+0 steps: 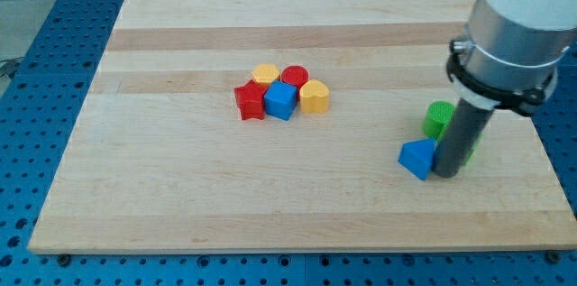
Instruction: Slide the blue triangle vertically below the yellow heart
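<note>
The blue triangle [417, 157] lies at the view's lower right of the wooden board [180, 187]. My tip [448, 173] stands right against the triangle's right side. The yellow heart [314, 96] sits at the right end of a cluster near the board's middle, up and to the left of the triangle.
The cluster also holds a blue cube [280, 101], a red star [250, 101], a red round block [295, 76] and another yellow block [265, 73]. A green block [440, 116] stands just above the triangle. A second green block [473, 146] is partly hidden behind the rod.
</note>
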`<state>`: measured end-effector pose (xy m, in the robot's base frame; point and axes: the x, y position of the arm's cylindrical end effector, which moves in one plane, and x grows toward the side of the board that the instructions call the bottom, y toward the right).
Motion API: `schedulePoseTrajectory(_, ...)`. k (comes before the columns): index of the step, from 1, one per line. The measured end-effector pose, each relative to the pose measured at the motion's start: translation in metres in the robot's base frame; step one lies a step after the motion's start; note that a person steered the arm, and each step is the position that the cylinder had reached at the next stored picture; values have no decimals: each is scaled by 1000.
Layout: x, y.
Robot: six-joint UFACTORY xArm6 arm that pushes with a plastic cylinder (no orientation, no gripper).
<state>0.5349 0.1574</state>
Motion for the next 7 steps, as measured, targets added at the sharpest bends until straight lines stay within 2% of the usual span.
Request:
schedulePoseTrajectory(2, -12, -73)
schedulePoseTrajectory(4, -51, -131)
schedulePoseTrajectory(5, -13, -104)
schedulePoseTrajectory(6, 40, 1)
schedulePoseTrajectory(7, 65, 67)
